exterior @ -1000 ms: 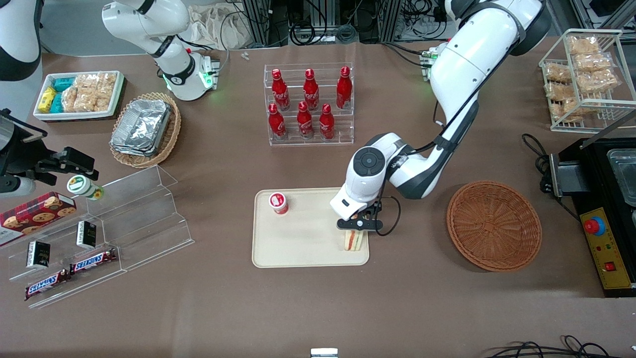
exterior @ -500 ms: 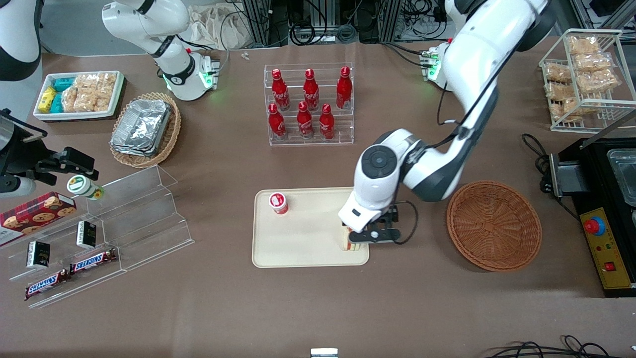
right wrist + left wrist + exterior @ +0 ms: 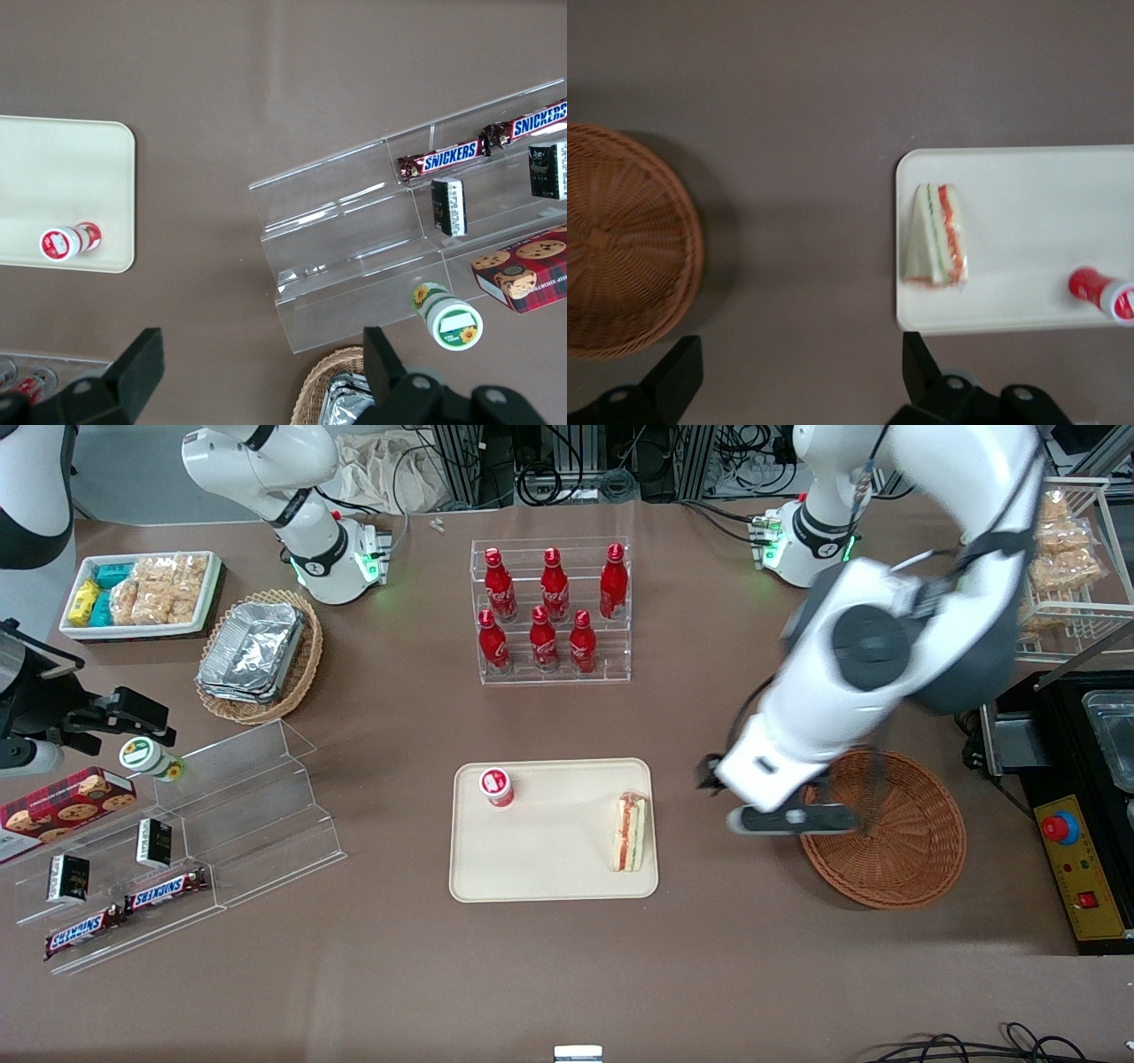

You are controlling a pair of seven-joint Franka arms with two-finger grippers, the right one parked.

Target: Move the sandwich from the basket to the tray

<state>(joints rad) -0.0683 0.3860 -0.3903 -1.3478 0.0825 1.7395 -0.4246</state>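
Observation:
The sandwich (image 3: 629, 832) lies on the cream tray (image 3: 549, 881), near the tray's end that faces the basket; it also shows in the left wrist view (image 3: 939, 236) on the tray (image 3: 1028, 310). The reddish-brown wicker basket (image 3: 895, 841) stands empty on the table beside the tray, toward the working arm's end, and shows in the left wrist view (image 3: 620, 239). My left gripper (image 3: 769, 804) hangs above the table between tray and basket, over the basket's rim. Its fingers (image 3: 920, 361) are spread wide with nothing between them.
A small red-and-white cup (image 3: 497, 786) stands on the tray's end nearest the parked arm. A clear rack of red bottles (image 3: 551, 611) stands farther from the front camera than the tray. A black control box (image 3: 1076, 815) sits beside the basket at the working arm's end.
My gripper has let go of the sandwich, which now lies alone on the tray. The gripper has risen and swung away toward the basket.

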